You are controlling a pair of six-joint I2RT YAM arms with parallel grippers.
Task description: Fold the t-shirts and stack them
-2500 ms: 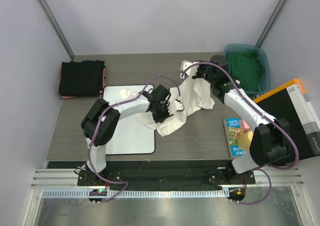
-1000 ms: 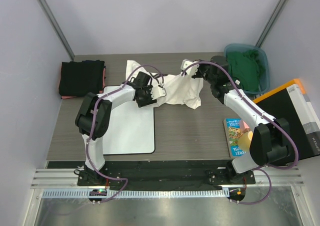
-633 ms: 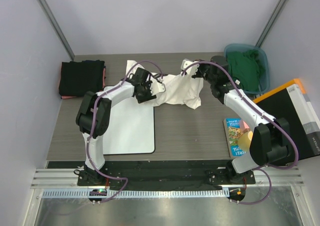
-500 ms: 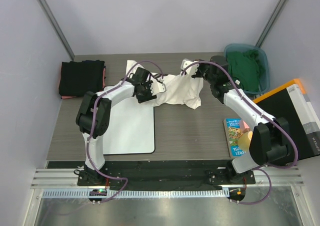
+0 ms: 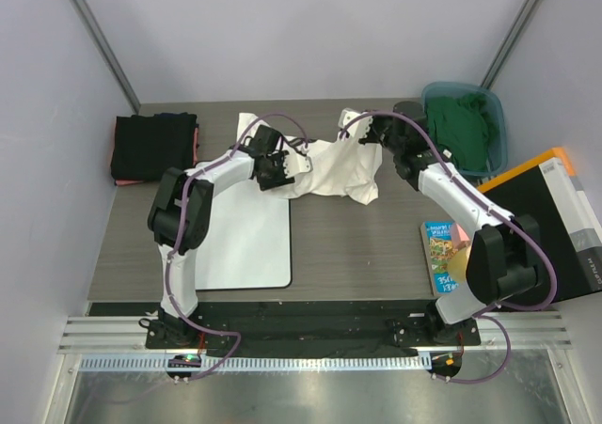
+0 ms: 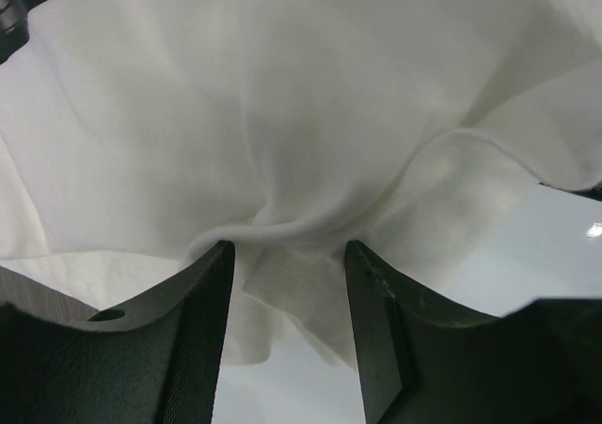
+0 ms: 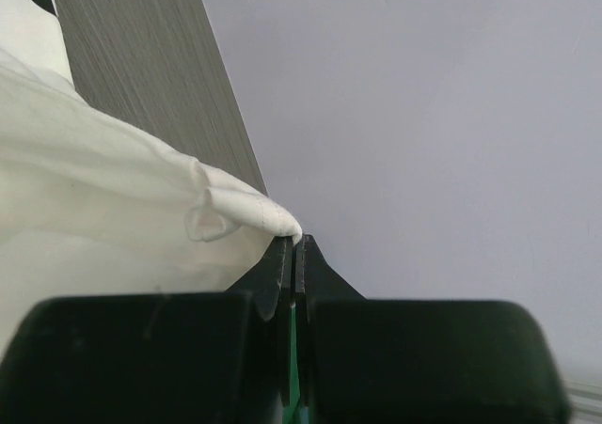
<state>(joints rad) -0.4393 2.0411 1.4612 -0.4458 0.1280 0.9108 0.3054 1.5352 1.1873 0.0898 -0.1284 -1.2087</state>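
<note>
White t-shirt: crumpled on table at far right corner of white board, near edge overlapping board. Left gripper: jaws apart, fold of cloth between fingers, over board's far edge. Right gripper: tips together, clamped on shirt hem, right of board. Black t-shirts: stacked left of board. Green t-shirt: in bin, far right of board.
</note>
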